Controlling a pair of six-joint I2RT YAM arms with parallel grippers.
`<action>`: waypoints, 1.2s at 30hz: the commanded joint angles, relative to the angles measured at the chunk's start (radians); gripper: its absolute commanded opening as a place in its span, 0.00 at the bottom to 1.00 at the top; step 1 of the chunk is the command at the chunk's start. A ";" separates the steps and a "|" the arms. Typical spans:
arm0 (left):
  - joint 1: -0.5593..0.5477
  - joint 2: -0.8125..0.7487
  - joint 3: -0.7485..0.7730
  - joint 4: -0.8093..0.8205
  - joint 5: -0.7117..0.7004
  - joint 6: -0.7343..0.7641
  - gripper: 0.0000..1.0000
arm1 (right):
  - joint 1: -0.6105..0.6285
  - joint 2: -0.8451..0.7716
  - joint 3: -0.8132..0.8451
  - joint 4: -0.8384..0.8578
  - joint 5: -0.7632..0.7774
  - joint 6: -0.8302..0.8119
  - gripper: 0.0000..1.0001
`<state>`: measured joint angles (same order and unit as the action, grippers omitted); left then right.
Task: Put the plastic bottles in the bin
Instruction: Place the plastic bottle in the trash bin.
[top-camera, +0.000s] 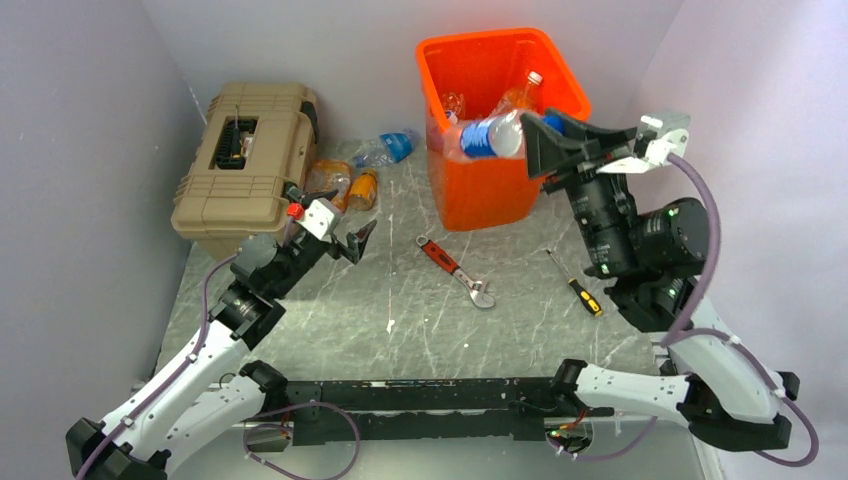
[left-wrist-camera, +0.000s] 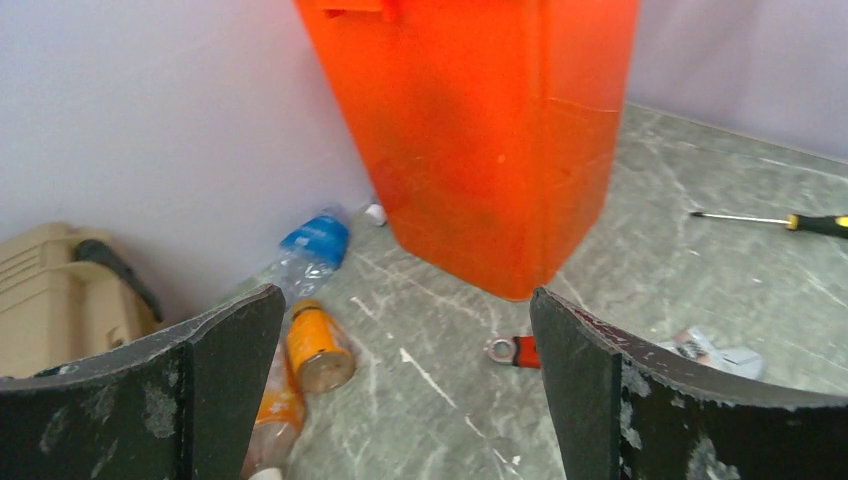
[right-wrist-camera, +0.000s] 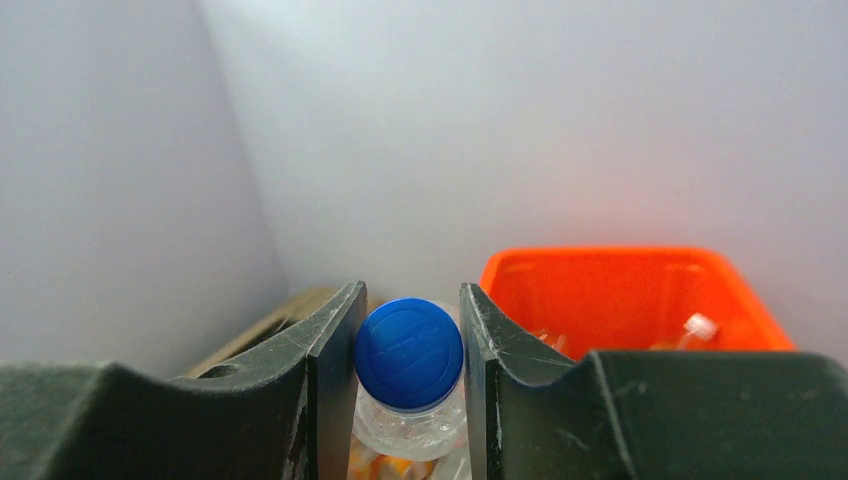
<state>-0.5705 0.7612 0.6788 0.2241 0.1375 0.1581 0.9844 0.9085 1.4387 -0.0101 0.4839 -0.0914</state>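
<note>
My right gripper (top-camera: 538, 140) (right-wrist-camera: 411, 298) is shut on the neck of a clear plastic bottle (top-camera: 490, 137) with a blue label and a blue cap (right-wrist-camera: 409, 352). It holds the bottle level over the rim of the orange bin (top-camera: 470, 190) (right-wrist-camera: 620, 285). Other bottles (top-camera: 520, 95) lie inside the bin. On the table, two orange-labelled bottles (top-camera: 345, 185) (left-wrist-camera: 318, 350) and a crushed blue-labelled bottle (top-camera: 390, 148) (left-wrist-camera: 310, 250) lie left of the bin (left-wrist-camera: 480, 130). My left gripper (top-camera: 345, 240) (left-wrist-camera: 405, 295) stands open and empty high above the table.
A tan toolbox (top-camera: 245, 165) (left-wrist-camera: 50, 300) stands at the back left against the wall. A red-handled wrench (top-camera: 455, 270) (left-wrist-camera: 515, 350) and a small screwdriver (top-camera: 575, 283) (left-wrist-camera: 790, 220) lie on the table in front of the bin. Walls close in on three sides.
</note>
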 joint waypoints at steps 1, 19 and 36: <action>0.001 -0.019 0.011 0.031 -0.184 0.037 0.98 | -0.003 0.127 0.075 0.269 0.170 -0.203 0.00; 0.001 0.016 0.015 0.027 -0.223 0.032 0.99 | -0.622 0.663 0.520 -0.115 -0.049 0.207 0.00; 0.001 0.013 0.015 0.027 -0.174 0.028 0.99 | -0.710 0.870 0.483 -0.275 -0.428 0.419 0.00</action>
<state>-0.5705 0.7807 0.6788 0.2203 -0.0608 0.1814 0.2726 1.7859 1.9293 -0.2642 0.1970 0.2806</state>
